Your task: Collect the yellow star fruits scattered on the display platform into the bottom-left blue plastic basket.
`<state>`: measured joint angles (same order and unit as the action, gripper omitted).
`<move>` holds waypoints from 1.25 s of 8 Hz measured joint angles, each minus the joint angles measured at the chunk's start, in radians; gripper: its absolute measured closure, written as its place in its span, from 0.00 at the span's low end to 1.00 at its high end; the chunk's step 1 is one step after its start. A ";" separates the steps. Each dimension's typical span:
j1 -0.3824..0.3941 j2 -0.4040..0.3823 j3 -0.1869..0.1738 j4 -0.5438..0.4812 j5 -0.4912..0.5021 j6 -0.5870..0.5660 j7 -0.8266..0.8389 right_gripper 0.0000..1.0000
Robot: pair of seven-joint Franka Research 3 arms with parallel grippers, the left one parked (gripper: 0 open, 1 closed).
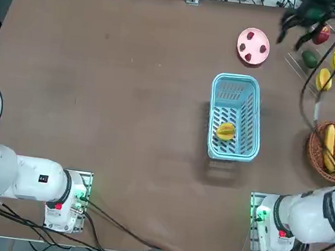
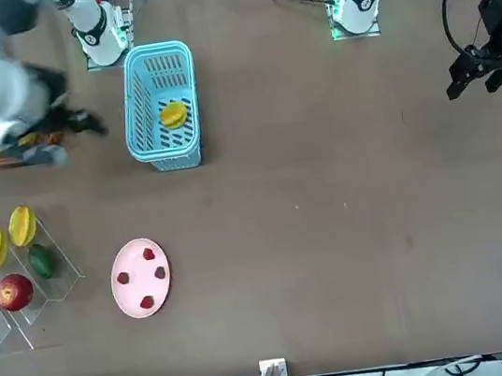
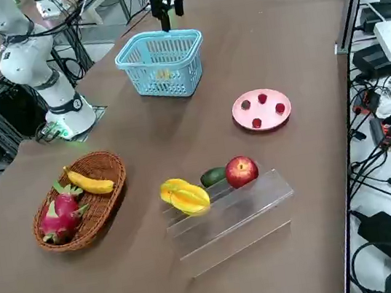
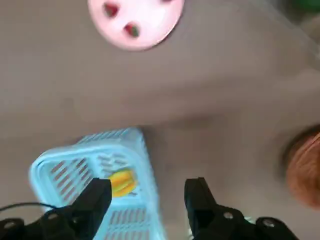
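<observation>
Right gripper [image 4: 147, 197] spread and empty, high above the table between the blue plastic basket [image 1: 235, 117] and the display platform [image 3: 228, 219]; one star fruit [image 1: 226, 131] already inside the basket; two star fruits [image 3: 184, 195] on the platform (beside apple [image 3: 241, 170]); likely light, waxy, ridged; pinch across the ridges.

The wide brown matte table [image 1: 128, 96] carries a light blue slotted plastic basket [image 1: 235, 117] right of centre, a round pink plate [image 1: 253, 46] farther off, a clear acrylic tiered stand [image 3: 228, 219] far right, and a round brown wicker basket [image 1: 333, 151] nearer.
</observation>
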<state>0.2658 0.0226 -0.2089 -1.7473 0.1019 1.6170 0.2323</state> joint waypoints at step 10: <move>-0.520 0.584 -0.009 0.477 -0.137 0.266 -0.609 0.07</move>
<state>-0.2541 0.6064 -0.2182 -1.2706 -0.0349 1.8834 -0.3772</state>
